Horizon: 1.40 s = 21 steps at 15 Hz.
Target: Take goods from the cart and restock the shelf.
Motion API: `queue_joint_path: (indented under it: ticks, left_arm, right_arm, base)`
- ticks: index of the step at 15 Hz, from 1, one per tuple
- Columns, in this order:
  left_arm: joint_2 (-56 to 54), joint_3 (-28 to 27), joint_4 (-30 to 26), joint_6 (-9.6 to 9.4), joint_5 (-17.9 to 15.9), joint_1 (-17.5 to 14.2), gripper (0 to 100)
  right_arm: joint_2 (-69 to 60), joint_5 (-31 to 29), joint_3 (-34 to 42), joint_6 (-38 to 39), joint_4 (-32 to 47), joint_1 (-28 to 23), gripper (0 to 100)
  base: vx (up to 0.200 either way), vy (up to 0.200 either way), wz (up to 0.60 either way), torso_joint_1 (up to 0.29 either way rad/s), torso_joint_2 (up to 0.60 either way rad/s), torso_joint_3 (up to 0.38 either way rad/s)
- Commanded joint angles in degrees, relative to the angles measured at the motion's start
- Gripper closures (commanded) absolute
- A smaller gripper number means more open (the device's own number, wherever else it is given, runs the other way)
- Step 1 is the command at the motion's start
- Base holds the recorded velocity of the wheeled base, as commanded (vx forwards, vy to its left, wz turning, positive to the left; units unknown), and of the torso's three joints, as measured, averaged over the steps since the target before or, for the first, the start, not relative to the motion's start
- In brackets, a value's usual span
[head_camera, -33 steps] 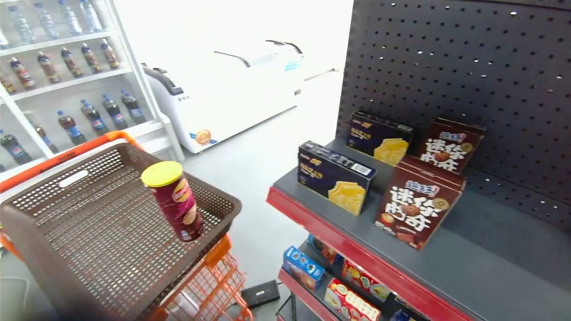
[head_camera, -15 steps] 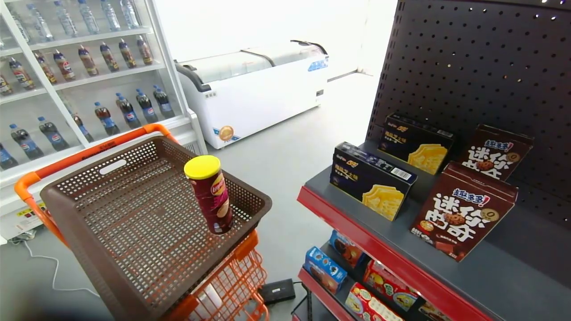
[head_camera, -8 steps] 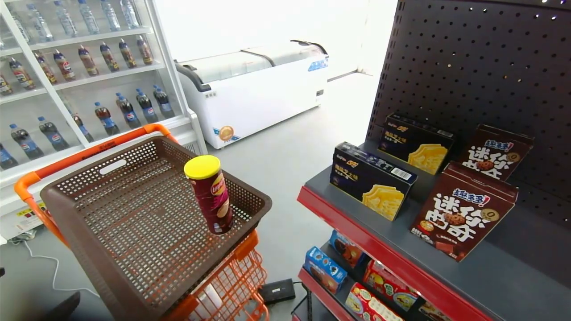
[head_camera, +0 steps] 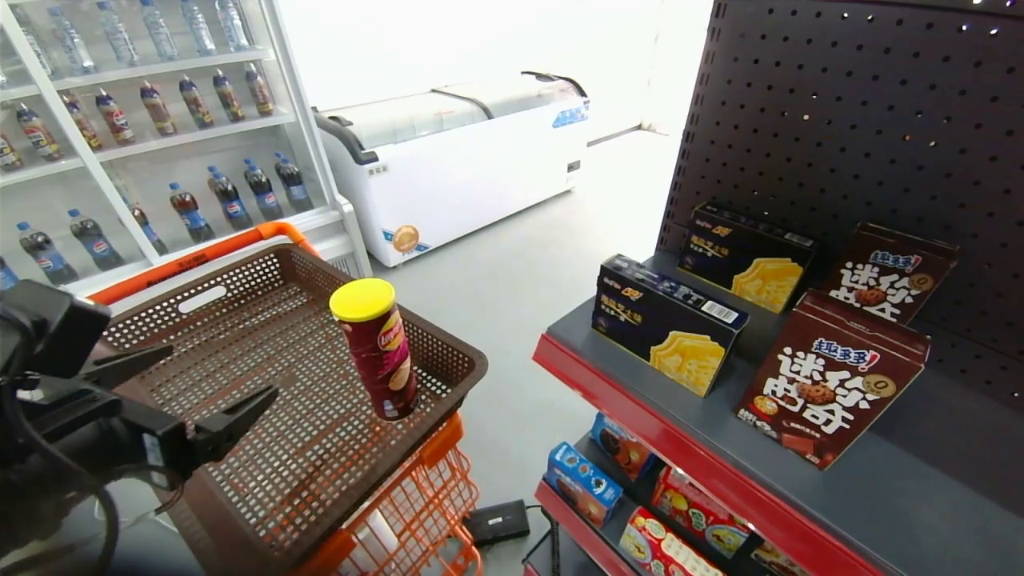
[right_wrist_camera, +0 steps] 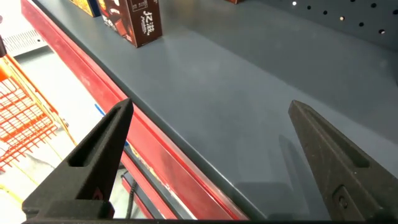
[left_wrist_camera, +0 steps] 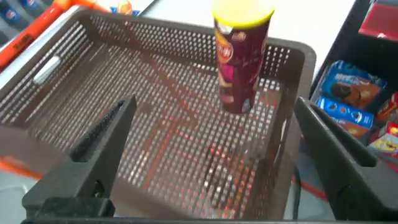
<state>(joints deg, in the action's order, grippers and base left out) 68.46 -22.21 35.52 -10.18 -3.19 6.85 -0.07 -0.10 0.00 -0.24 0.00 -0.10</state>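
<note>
- The left tool (head_camera: 222, 370) hung over the left side of the brown basket (head_camera: 452, 362), its jaws spread wide and holding nothing.
- The chip can (head_camera: 376, 352) stood upright inside the basket, close to the wall on the shelf side. It was well apart from the tool's tips, with bare mesh between them.
- The basket sat on top of the orange cart (head_camera: 400, 512). A strip of open floor lay between it and the red front edge of the shelf (head_camera: 880, 488).
- The right tool (right_wrist_camera: 211, 107) hovered over a bare stretch of the shelf board just behind that edge, jaws wide apart and empty.
- Farther back, blue boxes (head_camera: 668, 324) and brown boxes (head_camera: 828, 376) leaned on the shelf before the pegboard (head_camera: 840, 120).
</note>
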Motion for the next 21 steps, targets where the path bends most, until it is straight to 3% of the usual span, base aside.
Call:
queue_joint_path:
  ticks: [1, 3, 6, 12, 21]
  left_arm:
    - [14.6, 0.2, 12.6, 0.34, -0.1, 5.5, 0]
    - [22.9, 0.2, 24.3, 0.25, -0.1, 6.1, 0]
    - [30.8, -0.3, 32.8, 0.16, 0.0, 5.7, 0]
    - [38.1, -3.9, 34.0, 0.60, 0.0, 4.0, 0]
    - [49.2, -9.3, 43.7, 0.60, 0.0, 3.3, 0]
  right_arm:
    - [0.1, 0.0, 0.0, 0.0, 0.0, 0.0, 0]
    - [0.1, 0.0, 0.0, 0.0, 0.0, 0.0, 0]
    - [0.1, 0.0, 0.0, 0.0, 0.0, 0.0, 0]
    - [0.1, 0.0, 0.0, 0.0, 0.0, 0.0, 0]
    - [0.1, 0.0, 0.0, 0.0, 0.0, 0.0, 0]
  base:
    - [0.000, 0.000, 0.00, 0.000, 0.00, 0.000]
    - [0.000, 0.000, 0.00, 0.000, 0.00, 0.000]
    - [0.000, 0.000, 0.00, 0.000, 0.00, 0.000]
    - [0.000, 0.000, 0.00, 0.000, 0.00, 0.000]
    - [0.000, 0.000, 0.00, 0.000, 0.00, 0.000]
